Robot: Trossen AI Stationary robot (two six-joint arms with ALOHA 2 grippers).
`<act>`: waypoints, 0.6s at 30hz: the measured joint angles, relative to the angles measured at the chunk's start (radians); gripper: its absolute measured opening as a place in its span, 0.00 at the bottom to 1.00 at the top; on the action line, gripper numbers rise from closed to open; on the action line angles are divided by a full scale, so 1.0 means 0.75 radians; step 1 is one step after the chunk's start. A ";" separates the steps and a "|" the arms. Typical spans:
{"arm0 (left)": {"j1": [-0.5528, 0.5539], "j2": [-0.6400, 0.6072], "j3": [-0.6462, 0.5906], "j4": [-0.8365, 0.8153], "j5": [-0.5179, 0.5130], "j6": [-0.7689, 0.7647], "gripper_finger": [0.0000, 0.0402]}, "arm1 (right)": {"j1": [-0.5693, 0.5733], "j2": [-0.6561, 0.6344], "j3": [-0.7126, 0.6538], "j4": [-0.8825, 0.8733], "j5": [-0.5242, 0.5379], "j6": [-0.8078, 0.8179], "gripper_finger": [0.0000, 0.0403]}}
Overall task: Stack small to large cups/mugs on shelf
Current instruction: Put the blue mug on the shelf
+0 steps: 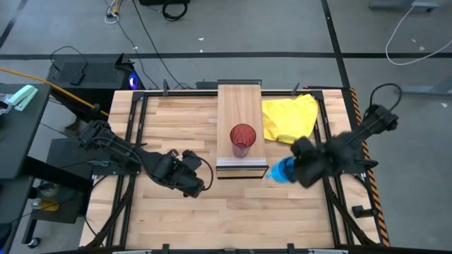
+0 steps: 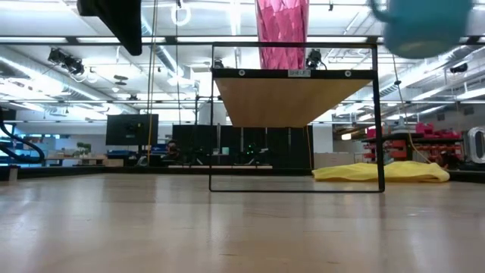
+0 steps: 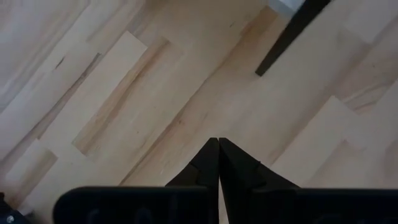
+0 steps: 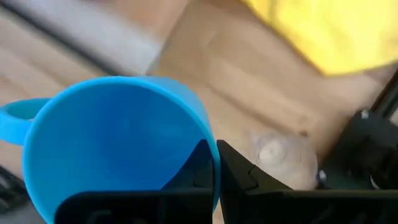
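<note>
The tall red tumbler (image 1: pixel 242 139) stands upright on the near end of the light wood shelf (image 1: pixel 239 102); it also shows in the low view (image 2: pixel 282 30). My right gripper (image 1: pixel 293 171) is shut on the blue mug (image 1: pixel 281 171) just right of the shelf's near end, high above the table. The mug also shows in the low view (image 2: pixel 424 26). My left gripper (image 1: pixel 196 185) is shut and empty over the table left of the shelf; its closed fingertips show in the left wrist view (image 3: pixel 218 144). A small pale round shape (image 4: pixel 277 152) lies on the table below the mug; I cannot tell whether it is the clear glass cup. My right gripper (image 4: pixel 216 146) pinches the blue mug's rim wall (image 4: pixel 210 140), one finger (image 4: pixel 189 174) inside the mug and one (image 4: pixel 242 177) outside. The hold is on the side across from the handle (image 4: pixel 15 115). The mug is lifted clear of the table and the shelf.
A crumpled yellow cloth (image 1: pixel 289 118) lies on the table right of the shelf. The shelf's dark metal frame (image 2: pixel 379 121) stands at its near end. Bare tabletop (image 1: pixel 233 219) lies in front of the shelf.
</note>
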 joint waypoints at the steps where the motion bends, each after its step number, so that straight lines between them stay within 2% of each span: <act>1: 0.007 0.000 0.000 0.000 0.000 0.010 0.03 | -0.026 -0.020 -0.001 0.004 0.022 -0.022 0.01; 7: 0.035 0.000 0.000 0.007 0.000 0.019 0.04 | -0.253 -0.105 -0.002 0.004 0.107 -0.276 0.01; 12: 0.060 0.000 0.000 0.009 0.000 0.018 0.07 | -0.532 -0.160 -0.003 0.004 0.151 -0.534 0.01; 18: 0.096 0.000 0.000 0.011 0.000 0.017 0.03 | -0.885 -0.170 -0.003 0.027 0.194 -0.823 0.01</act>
